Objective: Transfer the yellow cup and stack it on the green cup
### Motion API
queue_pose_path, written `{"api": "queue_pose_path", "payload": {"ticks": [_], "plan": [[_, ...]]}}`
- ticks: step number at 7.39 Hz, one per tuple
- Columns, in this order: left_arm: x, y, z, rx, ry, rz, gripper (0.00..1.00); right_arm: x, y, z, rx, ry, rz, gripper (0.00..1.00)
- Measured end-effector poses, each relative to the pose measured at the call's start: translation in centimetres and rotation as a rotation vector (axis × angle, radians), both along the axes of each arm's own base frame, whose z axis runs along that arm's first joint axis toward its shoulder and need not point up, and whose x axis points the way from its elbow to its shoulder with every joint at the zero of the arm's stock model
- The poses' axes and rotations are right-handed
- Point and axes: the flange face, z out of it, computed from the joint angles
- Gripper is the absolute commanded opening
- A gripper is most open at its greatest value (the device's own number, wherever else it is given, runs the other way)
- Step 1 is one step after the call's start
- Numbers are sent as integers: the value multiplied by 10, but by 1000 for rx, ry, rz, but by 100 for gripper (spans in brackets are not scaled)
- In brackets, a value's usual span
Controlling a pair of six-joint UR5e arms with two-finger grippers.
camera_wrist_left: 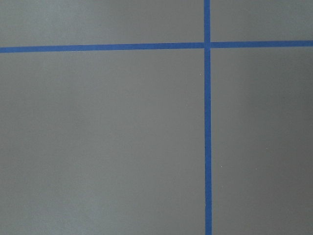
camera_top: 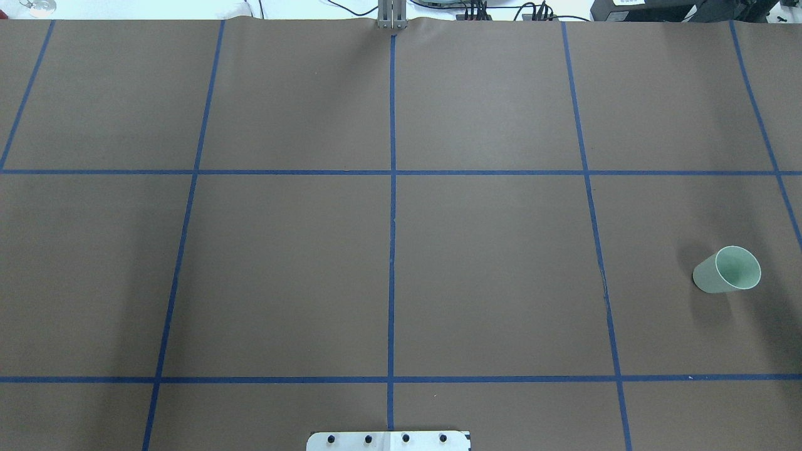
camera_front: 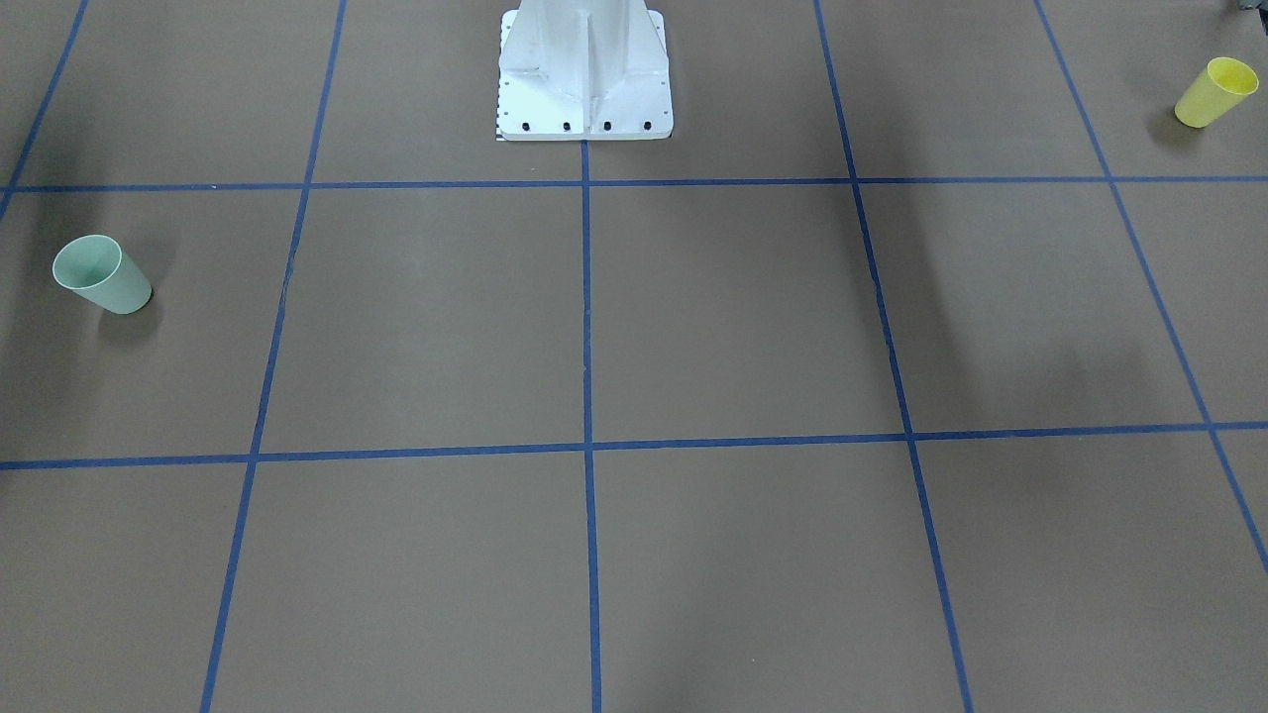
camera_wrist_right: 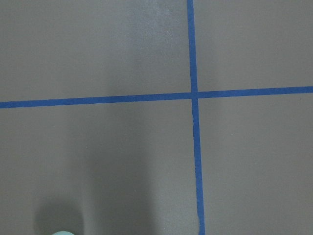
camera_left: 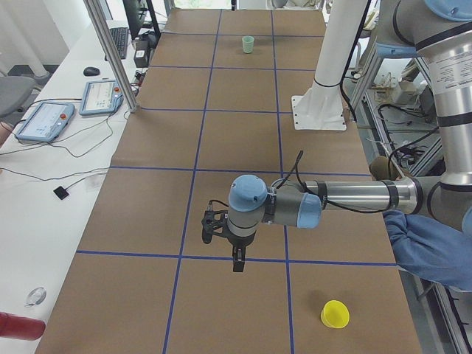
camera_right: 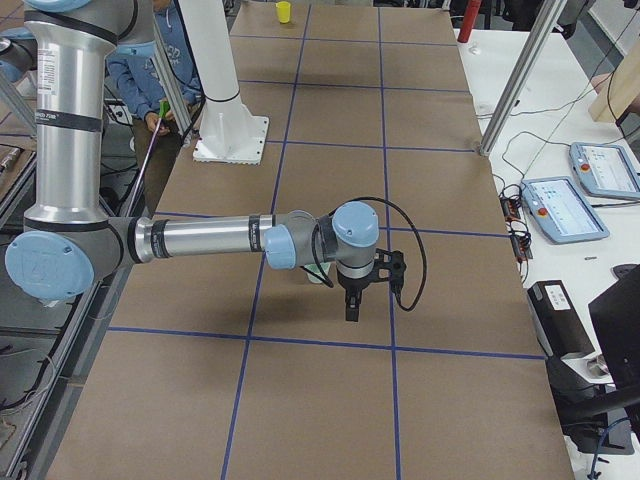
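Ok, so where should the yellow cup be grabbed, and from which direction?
Probably at the rim of the yellow cup, coming straight down with the left tool, the nearer one: one finger inside, one outside. It stands upright, mouth open upward, and a rim grip leaves the tapered body free to drop into the green cup.

On my front view I see a plain brown table (camera_front: 743, 317) gridded with blue tape (camera_front: 586, 297). The yellow cup (camera_front: 1216, 92) at two o'clock is bright and unpatterned; the green cup (camera_front: 101, 275) at nine o'clock is pale mint. The base (camera_front: 584, 74) at twelve is white.
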Motion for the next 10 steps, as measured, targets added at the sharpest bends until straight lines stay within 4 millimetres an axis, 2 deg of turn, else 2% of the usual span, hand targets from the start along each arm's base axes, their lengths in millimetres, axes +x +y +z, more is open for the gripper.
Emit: {"api": "queue_pose_path", "payload": {"ticks": [10], "plan": [[5, 1, -3, -16, 66, -7, 100, -1, 0, 0, 0, -7, -4, 100]]}}
